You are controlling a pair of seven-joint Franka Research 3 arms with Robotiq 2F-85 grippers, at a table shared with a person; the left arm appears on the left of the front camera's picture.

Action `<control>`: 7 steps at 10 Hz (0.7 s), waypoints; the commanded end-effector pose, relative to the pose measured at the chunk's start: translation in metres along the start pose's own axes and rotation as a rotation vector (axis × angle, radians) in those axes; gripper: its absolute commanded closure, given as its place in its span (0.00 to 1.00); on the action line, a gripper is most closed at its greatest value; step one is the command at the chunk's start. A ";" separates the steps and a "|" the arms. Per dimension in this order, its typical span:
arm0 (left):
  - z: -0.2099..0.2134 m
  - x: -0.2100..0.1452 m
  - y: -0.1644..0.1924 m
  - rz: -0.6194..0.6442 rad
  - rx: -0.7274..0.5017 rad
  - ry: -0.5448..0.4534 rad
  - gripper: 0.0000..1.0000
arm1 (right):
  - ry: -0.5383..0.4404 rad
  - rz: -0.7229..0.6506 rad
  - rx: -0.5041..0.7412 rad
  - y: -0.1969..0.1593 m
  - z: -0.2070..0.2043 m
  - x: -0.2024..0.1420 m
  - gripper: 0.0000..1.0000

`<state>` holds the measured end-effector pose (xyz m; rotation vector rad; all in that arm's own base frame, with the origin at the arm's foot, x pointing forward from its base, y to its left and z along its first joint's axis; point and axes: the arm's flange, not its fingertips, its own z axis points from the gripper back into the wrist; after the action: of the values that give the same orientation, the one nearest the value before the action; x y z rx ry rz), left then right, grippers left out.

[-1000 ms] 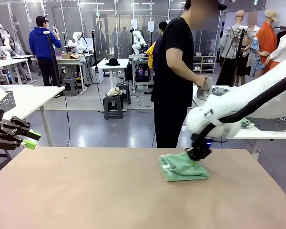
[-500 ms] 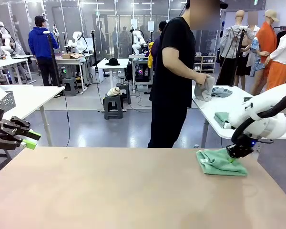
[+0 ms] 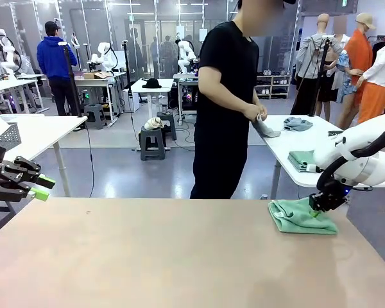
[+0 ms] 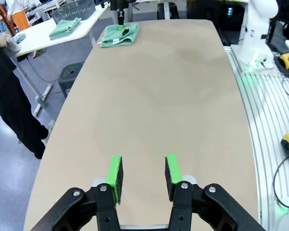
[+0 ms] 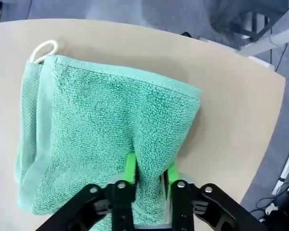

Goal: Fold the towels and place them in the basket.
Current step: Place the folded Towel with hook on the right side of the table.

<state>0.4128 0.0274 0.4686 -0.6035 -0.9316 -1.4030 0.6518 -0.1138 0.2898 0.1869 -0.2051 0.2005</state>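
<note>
mint-green folded terry-cloth towel (image 3: 301, 218), near far right corner of tan table (image 3: 147, 256), ridge between opening fingers of right gripper (image 5: 151, 172); left gripper (image 4: 143, 174) parted, empty; lift right gripper away gently, keeping fold intact.

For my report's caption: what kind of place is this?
Probably a robotics lab: the white arm base stands on an aluminium platform, a yellow emergency-stop box lies beside it, and white worktables stand in the hall behind the person.
</note>
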 end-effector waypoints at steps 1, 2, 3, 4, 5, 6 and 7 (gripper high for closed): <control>0.002 0.002 -0.001 -0.006 -0.001 -0.020 0.53 | 0.011 0.032 0.021 -0.008 -0.012 -0.004 0.70; 0.002 0.002 -0.001 -0.006 -0.001 -0.020 0.53 | 0.014 0.034 0.019 -0.009 -0.011 -0.004 0.33; 0.002 0.002 -0.001 -0.006 -0.001 -0.020 0.53 | 0.000 0.034 0.014 -0.011 -0.003 -0.006 0.50; 0.002 0.002 -0.001 -0.006 -0.001 -0.020 0.53 | -0.018 0.029 0.005 -0.013 0.017 -0.008 0.13; 0.002 0.002 -0.001 -0.006 -0.001 -0.020 0.53 | -0.034 0.031 0.004 -0.013 0.041 -0.010 0.30; 0.002 0.002 -0.001 -0.006 -0.001 -0.020 0.53 | -0.068 0.034 0.006 -0.011 0.069 -0.013 0.00; 0.002 0.002 -0.001 -0.006 -0.001 -0.020 0.53 | -0.094 0.032 0.016 -0.008 0.101 -0.019 0.00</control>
<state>0.4128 0.0273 0.4685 -0.6036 -0.9314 -1.4030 0.6398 -0.1419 0.3584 0.1721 -0.2736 0.2023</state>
